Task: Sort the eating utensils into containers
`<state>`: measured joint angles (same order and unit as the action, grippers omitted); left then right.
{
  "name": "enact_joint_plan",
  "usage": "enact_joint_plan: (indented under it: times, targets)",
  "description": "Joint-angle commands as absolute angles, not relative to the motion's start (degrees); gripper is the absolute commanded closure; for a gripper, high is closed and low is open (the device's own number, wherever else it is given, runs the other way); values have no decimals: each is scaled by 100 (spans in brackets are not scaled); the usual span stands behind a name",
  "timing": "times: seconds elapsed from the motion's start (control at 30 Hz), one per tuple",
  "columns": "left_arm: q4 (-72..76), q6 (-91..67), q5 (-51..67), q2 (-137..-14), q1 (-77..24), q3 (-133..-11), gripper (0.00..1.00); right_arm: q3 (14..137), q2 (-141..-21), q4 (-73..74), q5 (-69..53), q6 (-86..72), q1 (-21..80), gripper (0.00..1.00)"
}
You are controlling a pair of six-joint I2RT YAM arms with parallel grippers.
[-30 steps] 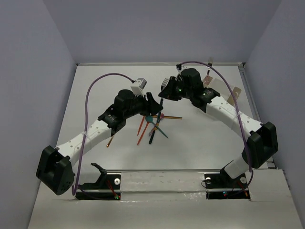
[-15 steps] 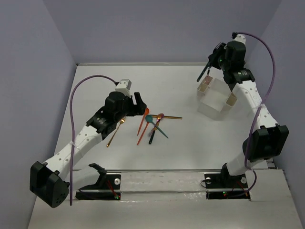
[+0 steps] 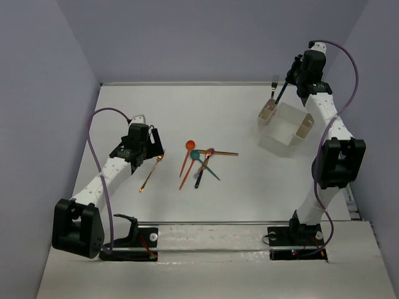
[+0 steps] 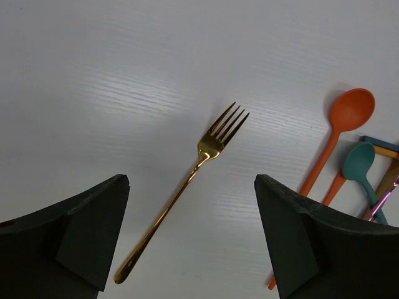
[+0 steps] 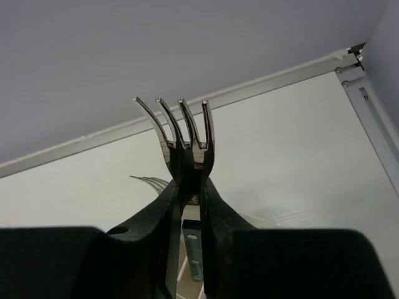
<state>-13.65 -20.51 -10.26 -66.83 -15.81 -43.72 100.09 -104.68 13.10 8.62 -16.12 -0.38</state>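
**White table in a pale room, one fork held over the containers**

Three plain walls (image 3: pixel 206 37) of pale grey-violet colour close the room at the back and at both sides. The table (image 3: pixel 237 187) is white and matt, with a fine grain in the left wrist view, and a metal rail (image 3: pixel 212 227) runs along its near edge.

The white translucent bin (image 3: pixel 288 124) stands at the far right, with a tan cup (image 3: pixel 268 112) at its left end and another tan cup (image 3: pixel 305 126) at its right end.

In the middle of the table lies a loose heap of utensils, among them an orange spoon (image 3: pixel 189 149) and a teal spoon (image 3: pixel 196 154), crossing each other.

The left gripper (image 4: pixel 190 180) hangs over the left part of the table with its jaws spread wide and nothing between them. The gold fork (image 4: pixel 212 143) lies flat under it, apart from both fingers.

The right gripper (image 5: pixel 190 187) is raised near the back wall and clamps narrowly a dark fork (image 5: pixel 181 124), tines up, above the left cup.
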Motion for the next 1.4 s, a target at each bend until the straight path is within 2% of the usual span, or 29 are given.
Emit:
enact_joint_plan:
  times: [0.0, 0.67, 0.73, 0.8, 0.83, 0.97, 1.03, 1.07, 1.23, 1.27, 1.37]
  targets:
    - [-1327, -1881, -1064, -6977, -1485, -4368, 7, 10178, -10441, 677, 862, -1178, -9, 93]
    - [-1468, -2039, -686, -7989, -1116, -4351, 15, 9791, -10881, 527, 369, -809, 413, 92]
    - [-1485, -2057, -659, -7998, -1116, -4298, 18, 9791, -10890, 580, 387, -817, 413, 88]
    - [-1538, -2092, -598, -7850, -1116, -4193, 20, 9791, -10863, 650, 474, -817, 413, 75]
    - [-1538, -2109, -572, -7796, -1116, -4140, 21, 9791, -10855, 668, 483, -817, 413, 64]
    - [-1599, -2179, -641, -7708, -1116, -4069, 27, 9703, -10749, 756, 545, -905, 413, 47]
    - [-1661, -2250, -685, -7778, -1116, -4087, 31, 9659, -10618, 800, 554, -967, 413, 46]
    - [-1652, -2250, -668, -7804, -1116, -4078, 32, 9642, -10565, 809, 545, -993, 413, 42]
    - [-1652, -2268, -694, -7892, -1169, -4052, 41, 9563, -10214, 984, 440, -1116, 413, 40]
    - [-1652, -2276, -703, -7910, -1221, -4060, 42, 9484, -10074, 1002, 387, -1151, 413, 36]
    - [-1652, -2268, -721, -7919, -1274, -4052, 43, 9387, -9880, 1107, 238, -1283, 413, 36]
